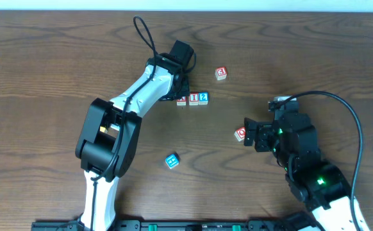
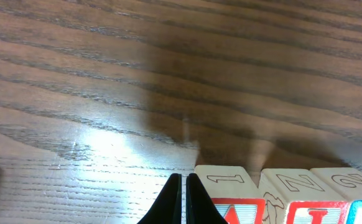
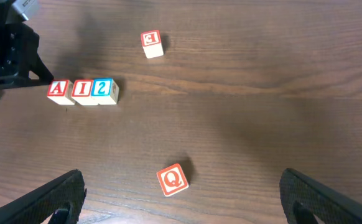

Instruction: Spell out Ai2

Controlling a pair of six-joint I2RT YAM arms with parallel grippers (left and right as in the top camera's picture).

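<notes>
Three letter blocks stand in a close row on the wood table: a red A block (image 1: 182, 99) (image 3: 58, 90) (image 2: 231, 196), a red I block (image 1: 193, 98) (image 3: 81, 90) (image 2: 299, 199) and a blue 2 block (image 1: 203, 97) (image 3: 104, 89) (image 2: 355, 193). My left gripper (image 1: 175, 97) (image 2: 185, 202) is shut and empty, its tips just left of the A block. My right gripper (image 1: 254, 135) (image 3: 181, 199) is open wide and empty, with a red Q block (image 1: 240, 134) (image 3: 171, 179) on the table between its fingers.
A red-faced block (image 1: 221, 73) (image 3: 150, 42) lies beyond the row to the right. A blue block (image 1: 171, 160) lies near the front, by the left arm's base. A black cable loops at the back.
</notes>
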